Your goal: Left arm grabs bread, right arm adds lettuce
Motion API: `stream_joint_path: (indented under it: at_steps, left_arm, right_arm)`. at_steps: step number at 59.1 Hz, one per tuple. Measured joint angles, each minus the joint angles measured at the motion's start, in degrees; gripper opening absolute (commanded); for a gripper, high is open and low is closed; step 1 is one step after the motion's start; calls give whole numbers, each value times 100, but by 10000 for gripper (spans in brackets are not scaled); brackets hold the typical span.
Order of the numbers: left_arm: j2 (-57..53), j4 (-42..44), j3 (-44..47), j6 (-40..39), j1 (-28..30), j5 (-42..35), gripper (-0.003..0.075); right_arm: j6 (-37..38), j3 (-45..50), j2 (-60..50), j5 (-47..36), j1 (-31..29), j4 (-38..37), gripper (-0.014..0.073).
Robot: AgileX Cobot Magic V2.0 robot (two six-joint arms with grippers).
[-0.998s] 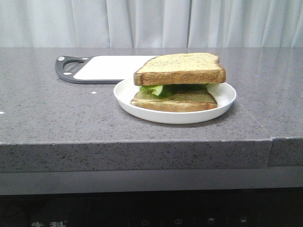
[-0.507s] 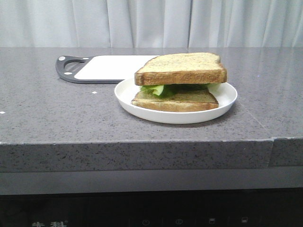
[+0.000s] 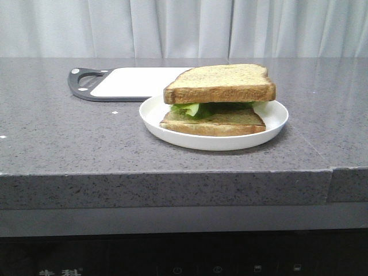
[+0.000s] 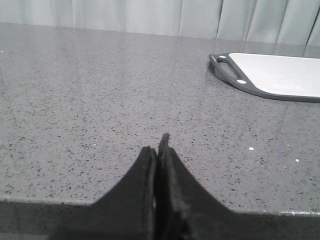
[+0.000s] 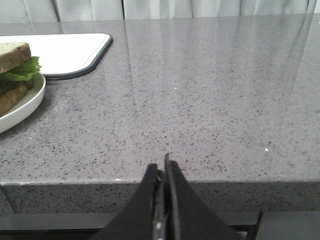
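The thick bread slice (image 3: 219,83) lies on top of a sandwich on the white plate (image 3: 276,127). Under it the green lettuce (image 3: 192,108) pokes out on the left, over a thinner bottom slice (image 3: 215,122). In the right wrist view the bread (image 5: 12,50), lettuce (image 5: 22,70) and plate (image 5: 25,102) show at the picture's edge. No arm shows in the front view. My left gripper (image 4: 157,145) is shut and empty, low at the counter's front edge. My right gripper (image 5: 161,167) is shut and empty, at the front edge too, far from the plate.
A white cutting board with a dark grey rim (image 3: 123,83) lies behind and left of the plate; it also shows in the left wrist view (image 4: 272,75) and the right wrist view (image 5: 70,52). The grey stone counter (image 3: 69,138) ends in a front edge. Curtains hang behind.
The front picture shifted very slightly between the oldest frame and now; the sandwich, plate and board keep their places on the counter.
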Motion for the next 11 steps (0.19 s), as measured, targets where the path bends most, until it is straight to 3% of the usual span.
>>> stream_joint_path:
  at_steps: [11]
  left_arm:
    - [0,0,0,0,0,0,-21]
  right_arm:
    - [0,0,0,0,0,0,-61]
